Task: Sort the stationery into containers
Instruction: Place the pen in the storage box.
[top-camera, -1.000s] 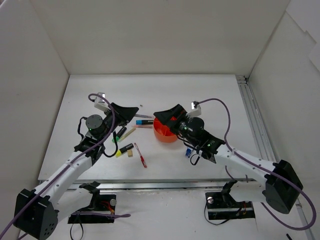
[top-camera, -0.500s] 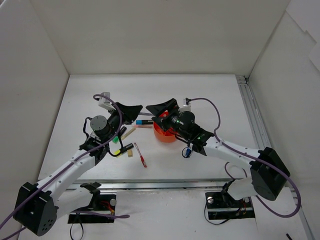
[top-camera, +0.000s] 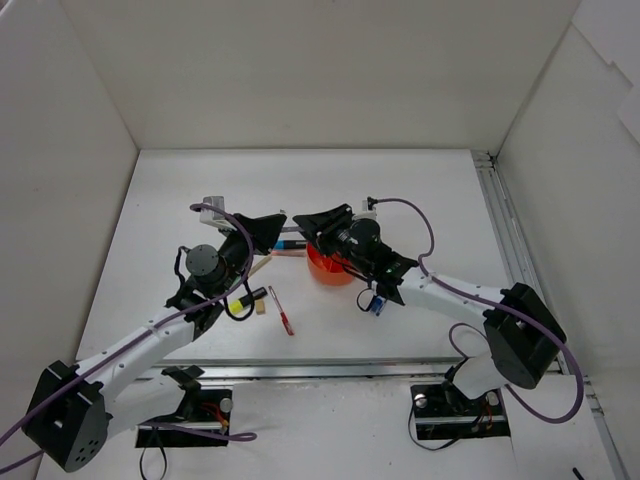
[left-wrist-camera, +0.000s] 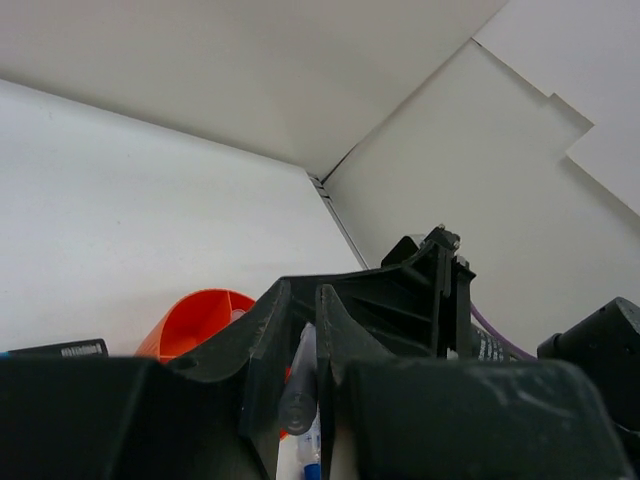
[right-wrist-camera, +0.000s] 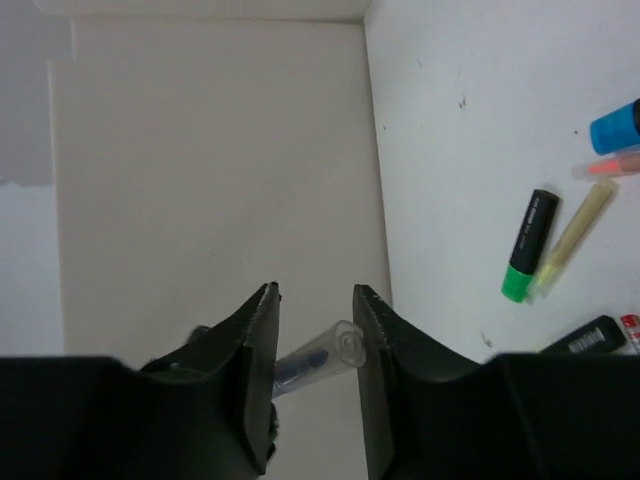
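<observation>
White table (top-camera: 420, 200) is serving as backdrop while, near the orange tub (top-camera: 322, 270), the left gripper (left-wrist-camera: 301, 300) is pinching a clear-capped pen (right-wrist-camera: 320, 360) and holding its end between the right gripper's (right-wrist-camera: 315, 295) spread fingers, apparently handing it over for the tub.

Tub (top-camera: 330, 272) sits near the middle of the table (top-camera: 420, 190). Rear highlighter (top-camera: 288, 243) lies crosswise just left of the tub, with rear thin pen (top-camera: 287, 253) just in front of it. Nearer and further left lies front highlighter (top-camera: 250, 297). Eraser (top-camera: 261, 307) is beside its right end, and front thin pen (top-camera: 283, 311) is right of the eraser. Marker (top-camera: 375, 304) lies front-right of the tub. Left gripper (top-camera: 280, 222) and right gripper (top-camera: 297, 220) face tip to tip behind-left of the tub, with held pen (right-wrist-camera: 320, 360) between both pairs of fingers.
</observation>
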